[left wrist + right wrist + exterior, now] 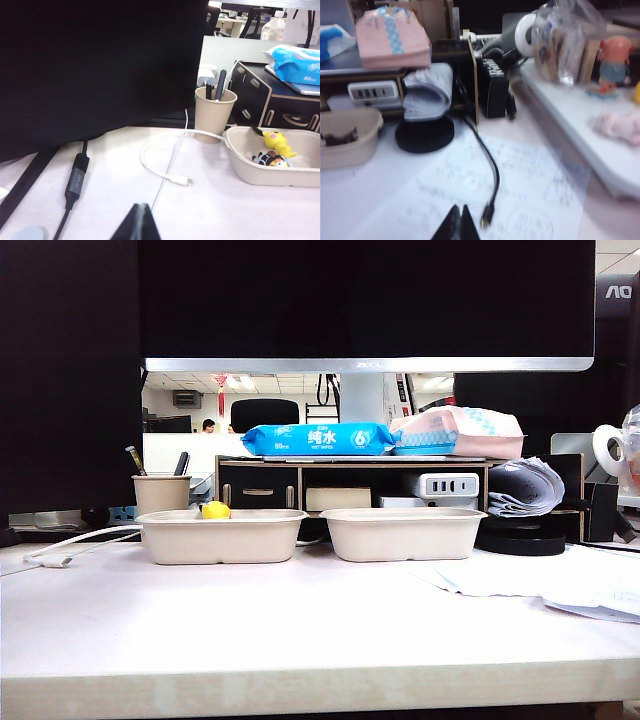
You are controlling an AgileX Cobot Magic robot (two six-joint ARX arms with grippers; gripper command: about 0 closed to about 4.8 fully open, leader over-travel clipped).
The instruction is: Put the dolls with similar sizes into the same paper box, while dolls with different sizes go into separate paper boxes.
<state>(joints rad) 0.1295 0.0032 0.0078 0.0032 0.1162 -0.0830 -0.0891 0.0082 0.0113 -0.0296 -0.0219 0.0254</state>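
Two beige paper boxes stand side by side, the left box [220, 540] and the right box [403, 538]. In the left box [260, 176] lie a yellow doll [277, 142] and a small striped doll [270, 159]; only the yellow doll's top [215, 510] shows over the rim in the exterior view. A flat black doll [340, 137] lies in the right box [355, 150]. My left gripper [141, 207] is shut and empty, raised above the table well short of the left box. My right gripper [459, 209] is shut and empty over a printed sheet, away from the right box. Neither gripper appears in the exterior view.
A pen cup [214, 114] stands beside the left box, with a white cable [165, 172] looping in front. A black cable [492, 180] crosses the paper sheet [520, 200]. A raised shelf [580, 125] holds toy figures [614, 65]. A monitor and organiser shelf [350, 485] stand behind the boxes.
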